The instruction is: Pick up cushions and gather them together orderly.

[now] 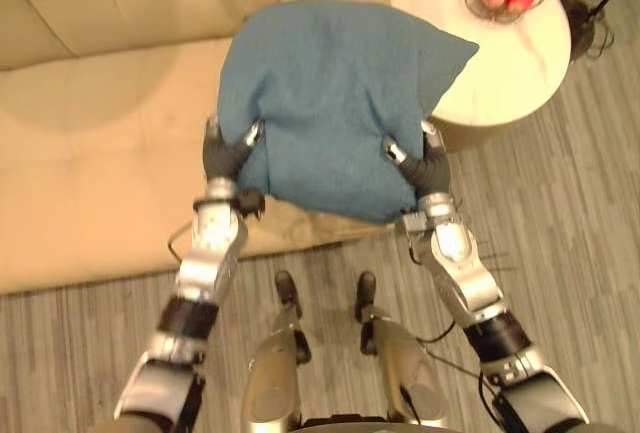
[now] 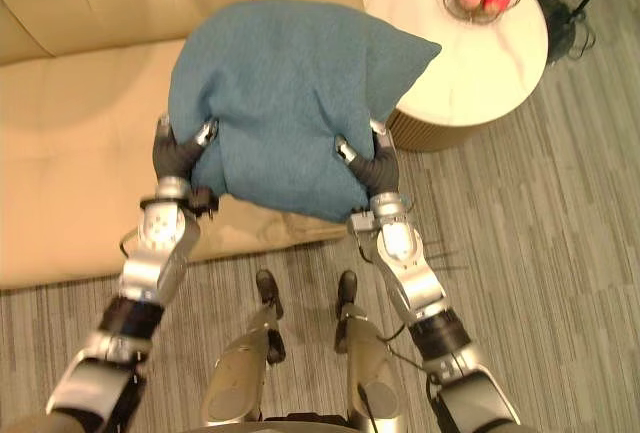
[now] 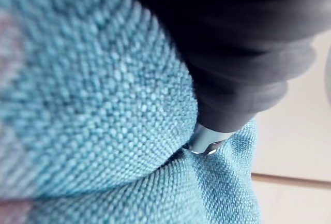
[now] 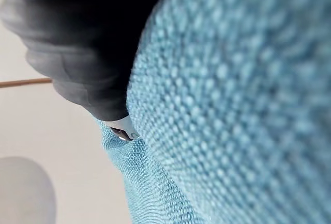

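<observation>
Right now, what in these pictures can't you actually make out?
- Eye views: the blue cushion, pinched by the left hand and right hand, hides the sofa seat beneath.
- Same views: the top edge cuts off the fruit basket.
- Wrist views: cushion cloth blocks much beyond it.

The left hand point(image 1: 226, 156) and right hand point(image 1: 430, 168) are sheathed in dark ribbed covers point(image 3: 243, 48), with silver-grey, black-banded arms point(image 1: 212, 253) joined behind them.
</observation>
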Controlling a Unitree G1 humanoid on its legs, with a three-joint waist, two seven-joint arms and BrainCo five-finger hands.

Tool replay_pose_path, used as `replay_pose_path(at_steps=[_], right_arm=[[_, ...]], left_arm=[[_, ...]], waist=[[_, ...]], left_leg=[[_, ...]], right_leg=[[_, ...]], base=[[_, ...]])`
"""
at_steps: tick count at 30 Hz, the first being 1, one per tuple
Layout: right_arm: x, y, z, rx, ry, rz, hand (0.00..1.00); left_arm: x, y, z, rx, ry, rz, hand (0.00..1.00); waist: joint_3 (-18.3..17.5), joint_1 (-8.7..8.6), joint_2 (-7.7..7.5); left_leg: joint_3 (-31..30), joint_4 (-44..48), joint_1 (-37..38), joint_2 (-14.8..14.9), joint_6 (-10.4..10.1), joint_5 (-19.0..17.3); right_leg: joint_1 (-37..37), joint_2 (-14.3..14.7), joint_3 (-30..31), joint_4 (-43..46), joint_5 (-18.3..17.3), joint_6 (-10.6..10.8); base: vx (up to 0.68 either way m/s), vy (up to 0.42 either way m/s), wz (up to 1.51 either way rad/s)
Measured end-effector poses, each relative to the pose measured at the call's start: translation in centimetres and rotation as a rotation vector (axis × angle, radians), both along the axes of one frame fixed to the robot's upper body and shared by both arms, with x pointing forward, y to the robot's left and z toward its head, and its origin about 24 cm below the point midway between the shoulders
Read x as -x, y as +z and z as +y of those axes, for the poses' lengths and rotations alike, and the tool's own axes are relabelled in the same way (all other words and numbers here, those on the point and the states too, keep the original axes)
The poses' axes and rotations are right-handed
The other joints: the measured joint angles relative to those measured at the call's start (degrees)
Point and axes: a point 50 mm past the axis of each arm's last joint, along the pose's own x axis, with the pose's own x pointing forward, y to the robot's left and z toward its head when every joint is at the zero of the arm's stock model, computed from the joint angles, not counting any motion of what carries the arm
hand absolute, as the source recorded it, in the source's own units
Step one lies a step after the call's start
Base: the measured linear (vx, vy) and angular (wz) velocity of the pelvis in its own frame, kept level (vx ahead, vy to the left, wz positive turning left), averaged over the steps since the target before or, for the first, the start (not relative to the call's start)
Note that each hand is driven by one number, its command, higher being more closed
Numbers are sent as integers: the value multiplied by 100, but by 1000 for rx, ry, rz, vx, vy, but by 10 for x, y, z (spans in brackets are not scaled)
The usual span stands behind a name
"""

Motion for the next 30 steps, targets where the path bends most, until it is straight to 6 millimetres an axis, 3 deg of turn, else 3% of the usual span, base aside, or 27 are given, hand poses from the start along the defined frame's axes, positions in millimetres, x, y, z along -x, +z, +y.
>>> replay_pose_path(at_steps=[5, 8, 9, 10, 12, 14, 16, 17, 18, 20, 22, 23, 25, 26, 30], right_arm=[[15, -19, 3, 17, 37, 54, 100], [19, -27, 2, 33, 25, 81, 100], [20, -29, 3, 35, 21, 87, 100], [20, -31, 2, 48, 15, 89, 100], [19, -35, 2, 65, 7, 99, 100], [16, -36, 1, 73, 3, 101, 100], [14, -38, -1, 87, -4, 111, 100], [14, -41, -2, 92, -15, 125, 100], [13, -42, -7, 100, -34, 129, 100], [6, -46, -20, 121, -98, 144, 100], [8, -51, -28, 125, -141, 169, 100], [10, -54, -31, 125, -152, 183, 100], [11, -55, -32, 123, -156, 189, 100], [11, -55, -34, 118, -167, 191, 100], [10, -55, -33, 100, -171, 197, 100]], left_arm=[[30, -24, 4, 36, 21, 68, 100], [38, -34, 2, 37, 9, 110, 100], [39, -37, 2, 34, 2, 121, 100], [39, -38, 2, 33, -2, 127, 100], [41, -40, 3, 33, -1, 134, 100], [42, -41, 2, 38, -1, 138, 100], [46, -45, 3, 39, -6, 153, 100], [48, -48, 2, 48, -13, 169, 100], [47, -48, -2, 54, -29, 177, 100], [47, -51, -11, 55, -88, 187, 100], [47, -53, -19, 55, -141, 195, 100], [48, -53, -21, 54, -159, 193, 100], [47, -53, -21, 52, -166, 193, 100], [45, -57, -23, 46, -179, 207, 100], [46, -61, -23, 34, -188, 227, 100]], waist=[[-363, 46, 119], [-383, 39, 137], [-390, -40, 123], [-405, -69, 101], [-506, 9, 69], [-727, 195, 232], [-838, 308, 552], [-852, 301, 576], [-853, 284, 568], [-849, 186, 390], [-858, 146, 369], [-865, 106, 379], [-874, -1, 392], [-886, 3, 349], [-911, 31, 311]], left_leg=[[-35, 0, 257, -80, 30, -31], [-166, 1, 363, -163, 189, -107], [-392, 136, 293, -213, 228, -133], [-662, 261, 211, -276, 226, -132], [-950, 365, -40, -348, 207, -10], [-1253, 222, -418, -265, 63, 260], [-1644, 247, -865, 31, -91, 376], [-1569, 147, -956, 155, -317, 104], [-1264, 143, -1054, 230, -410, -490], [-22, 1079, -1375, 237, -227, -760], [496, 2055, -1269, 198, 65, -910], [506, 2359, -986, 207, 153, -1072], [455, 2149, -590, 192, 81, -1388], [456, 1544, -331, 55, 30, -1212], [457, 1519, -294, -53, 246, -1164]], right_leg=[[161, -113, -34, 272, -157, 66], [-24, -294, 24, 1338, -678, 373], [-212, -365, 349, 2507, -1171, 229], [-151, -340, 551, 3270, -1496, 346], [184, -228, 763, 3105, -1833, 354], [264, 48, 692, 2307, -2016, 168], [222, 453, 280, 1824, -1829, -48], [230, 528, 48, 1721, -1699, -171], [264, 536, -186, 1531, -1530, -260], [278, 128, -673, 1189, -1355, -371], [291, -124, -936, 1108, -1272, -337], [308, -218, -1080, 1076, -1237, -310], [342, -238, -1224, 958, -1152, -258], [387, -263, -1254, 758, -969, -178], [544, -313, -1270, 518, -768, -35]], base=[[36, 16, 10], [-90, -20, 39], [-143, -146, 106], [-121, -174, 125], [-113, -182, 112], [-153, -161, 74], [-206, -152, 72], [-251, -191, 108], [-248, -141, 126], [-207, -63, 133], [-161, 2, 104], [-148, 44, 82], [-87, 57, 65], [-69, 76, 34], [-53, 113, 11]])
